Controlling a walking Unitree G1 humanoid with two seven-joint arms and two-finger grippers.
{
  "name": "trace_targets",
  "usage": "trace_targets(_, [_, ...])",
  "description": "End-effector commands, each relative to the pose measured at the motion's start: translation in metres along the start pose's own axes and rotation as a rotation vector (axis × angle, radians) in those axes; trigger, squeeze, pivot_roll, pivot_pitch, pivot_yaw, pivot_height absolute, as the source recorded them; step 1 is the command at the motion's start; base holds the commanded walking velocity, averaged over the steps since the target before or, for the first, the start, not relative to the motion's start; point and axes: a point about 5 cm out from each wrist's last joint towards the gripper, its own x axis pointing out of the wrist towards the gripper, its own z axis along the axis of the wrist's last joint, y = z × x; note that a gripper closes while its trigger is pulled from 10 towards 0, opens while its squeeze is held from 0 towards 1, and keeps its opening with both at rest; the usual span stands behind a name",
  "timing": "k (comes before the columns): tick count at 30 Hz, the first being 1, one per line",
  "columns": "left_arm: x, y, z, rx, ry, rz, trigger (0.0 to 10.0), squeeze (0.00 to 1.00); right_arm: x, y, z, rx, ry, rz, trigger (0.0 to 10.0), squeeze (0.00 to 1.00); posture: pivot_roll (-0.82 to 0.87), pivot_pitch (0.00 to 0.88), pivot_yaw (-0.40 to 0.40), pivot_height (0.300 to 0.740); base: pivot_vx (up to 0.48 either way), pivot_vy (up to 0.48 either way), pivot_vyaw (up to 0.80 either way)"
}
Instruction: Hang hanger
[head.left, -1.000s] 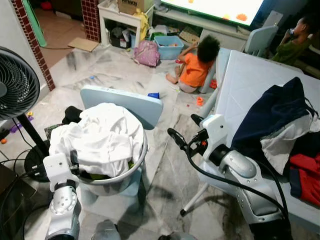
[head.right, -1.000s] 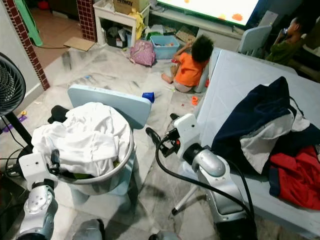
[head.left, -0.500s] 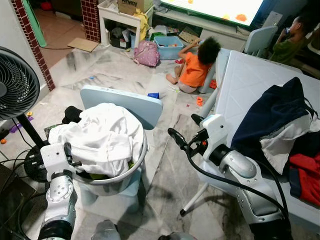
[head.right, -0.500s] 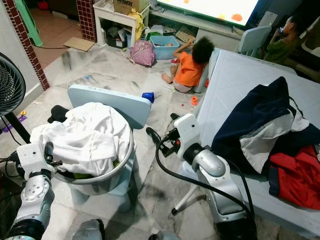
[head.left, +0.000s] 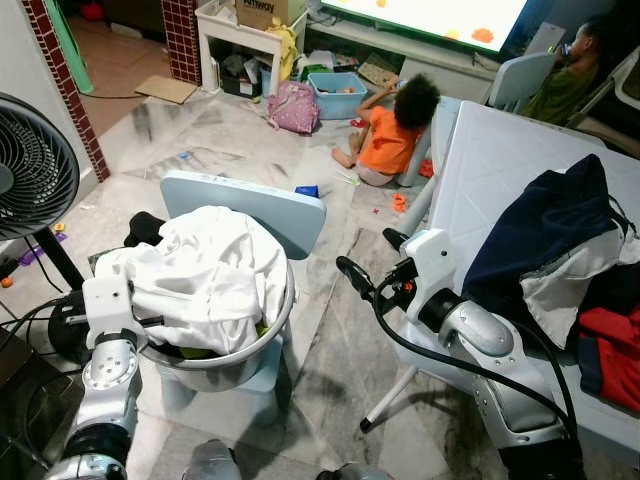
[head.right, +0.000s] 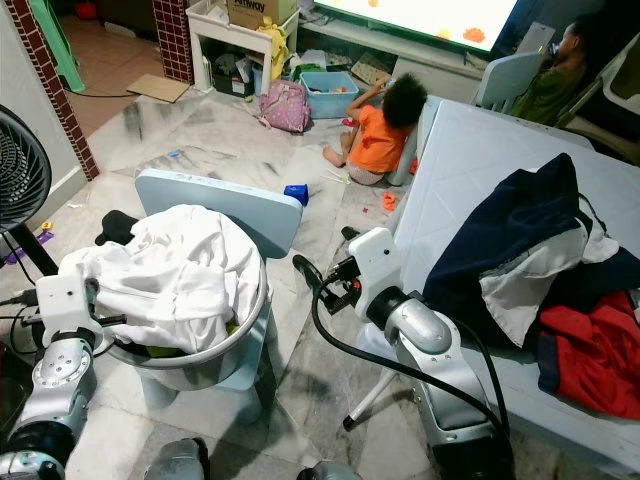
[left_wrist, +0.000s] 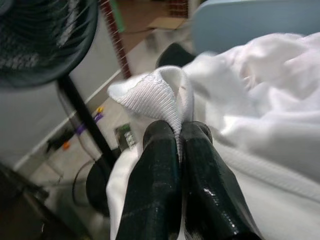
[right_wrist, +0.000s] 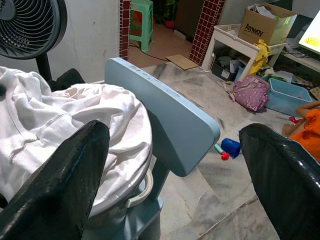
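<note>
My left gripper (left_wrist: 179, 134) sits at the near left edge of the laundry basket (head.left: 255, 352), its two black fingers (left_wrist: 155, 185) pressed together on a ribbed white fold — the hem or collar of the white garment (head.left: 215, 275) heaped in the basket. The pinched fold stands up just above the fingertips, and the rest of the cloth spreads across the basket and spills over its rim. The basket rests on a pale blue chair (head.left: 262, 205), whose backrest rises behind the heap. My right gripper (right_wrist: 175, 165) hangs in open air between the basket and the white table (head.left: 490, 165), pointing toward the chair; its fingers (right_wrist: 55, 185) are spread wide, holding nothing, and the chair's backrest and the white heap show between them. On the table, at my right, lies a pile of clothes (head.left: 560, 245) — a dark navy piece on top, white beneath it, red at the near edge. I cannot make out a hanger in any of the views. A black standing fan (head.left: 35, 180) is at my far left, its pole and base close beside the basket. Farther back, a child in an orange shirt (head.left: 390, 135) sits on the marble floor (head.left: 340, 330) by the table's far corner, near a pink bag (head.left: 295, 105) and a blue bin (head.left: 337, 93). Another person (head.left: 565, 75) sits on a chair beyond the table.
</note>
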Motion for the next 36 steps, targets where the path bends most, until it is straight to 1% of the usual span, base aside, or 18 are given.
trace_targets(1, [0.006,-0.004,0.01,0.043,-0.024,-0.052,0.0,0.0,-0.004,-0.005,0.0,-0.006,0.009,-0.024,10.0,0.0,-0.02,0.059,-0.126,0.74,0.0,0.0,0.0])
trace_targets(5, [0.009,-0.007,0.018,0.084,-0.048,-0.098,0.0,0.0,-0.004,-0.005,0.0,-0.004,0.009,-0.024,10.0,0.0,-0.02,0.059,-0.126,0.74,0.0,0.0,0.0])
trace_targets(8, [0.011,-0.033,0.033,0.159,-0.095,-0.336,0.0,0.0,-0.009,-0.001,-0.001,0.017,0.01,0.024,10.0,0.0,-0.02,0.06,-0.123,0.74,0.0,0.0,0.0])
trace_targets(9, [0.008,-0.046,0.034,0.202,-0.081,-0.462,0.0,0.0,-0.01,-0.003,-0.001,0.018,0.013,0.019,10.0,0.0,-0.02,0.06,-0.123,0.74,0.0,0.0,0.0])
trace_targets(10, [0.008,-0.046,0.034,0.202,-0.081,-0.462,0.0,0.0,-0.01,-0.003,-0.001,0.018,0.013,0.019,10.0,0.0,-0.02,0.06,-0.123,0.74,0.0,0.0,0.0])
trace_targets(14, [0.0,-0.065,0.037,0.288,-0.079,-0.689,0.0,0.0,-0.01,-0.005,-0.002,0.017,0.018,0.018,10.0,0.0,-0.02,0.059,-0.12,0.74,0.0,0.0,0.0])
trace_targets(15, [0.0,-0.065,0.037,0.288,-0.079,-0.689,0.0,0.0,-0.01,-0.005,-0.002,0.017,0.018,0.018,10.0,0.0,-0.02,0.059,-0.12,0.74,0.0,0.0,0.0])
trace_targets(19, [-0.012,-0.073,0.03,0.397,-0.024,-0.928,0.0,0.0,-0.011,-0.003,-0.003,0.018,0.026,0.029,10.0,0.0,-0.02,0.061,-0.116,0.74,0.0,0.0,0.0])
trace_targets(21, [-0.013,-0.07,0.027,0.415,0.014,-0.958,0.0,0.0,-0.011,-0.002,-0.004,0.019,0.029,0.033,10.0,0.0,-0.02,0.061,-0.115,0.74,0.0,0.0,0.0])
trace_targets(25, [-0.007,-0.057,0.017,0.447,0.078,-0.884,0.0,0.0,-0.011,-0.002,-0.004,0.018,0.03,0.032,10.0,0.0,-0.02,0.061,-0.113,0.74,0.0,0.0,0.0])
trace_targets(26, [-0.005,-0.053,0.015,0.453,0.092,-0.853,0.5,0.0,-0.011,-0.002,-0.004,0.018,0.03,0.032,10.0,0.0,-0.02,0.061,-0.113,0.74,0.0,0.0,0.0])
trace_targets(27, [-0.002,-0.05,0.013,0.448,0.106,-0.817,9.6,0.0,-0.011,-0.002,-0.004,0.017,0.03,0.031,10.0,0.0,-0.02,0.061,-0.114,0.74,0.0,0.0,0.0])
trace_targets(28, [-0.001,-0.047,0.013,0.427,0.118,-0.784,10.0,0.0,-0.011,-0.002,-0.004,0.017,0.031,0.031,10.0,0.0,-0.02,0.06,-0.114,0.74,0.0,0.0,0.0])
trace_targets(30, [0.001,-0.044,0.013,0.394,0.123,-0.739,10.0,0.04,-0.012,-0.002,-0.004,0.017,0.032,0.032,10.0,0.0,-0.02,0.06,-0.114,0.74,0.0,0.0,0.0])
trace_targets(31, [0.006,-0.038,0.017,0.318,0.121,-0.67,10.0,1.0,-0.011,-0.002,-0.004,0.016,0.032,0.033,10.0,0.0,-0.02,0.059,-0.115,0.74,0.0,0.0,0.0])
trace_targets(34, [0.015,-0.028,0.03,0.283,0.053,-0.522,10.0,1.0,-0.011,-0.002,-0.004,0.015,0.03,0.033,10.0,0.0,-0.02,0.059,-0.115,0.74,0.0,0.0,0.0])
trace_targets(35, [0.015,-0.028,0.03,0.283,0.053,-0.522,10.0,1.0,-0.011,-0.002,-0.004,0.015,0.03,0.033,10.0,0.0,-0.02,0.059,-0.115,0.74,0.0,0.0,0.0])
trace_targets(36, [0.018,-0.025,0.039,0.284,-0.006,-0.447,10.0,1.0,-0.01,-0.002,-0.004,0.016,0.028,0.033,10.0,0.0,-0.01,0.058,-0.114,0.74,0.0,0.0,0.0])
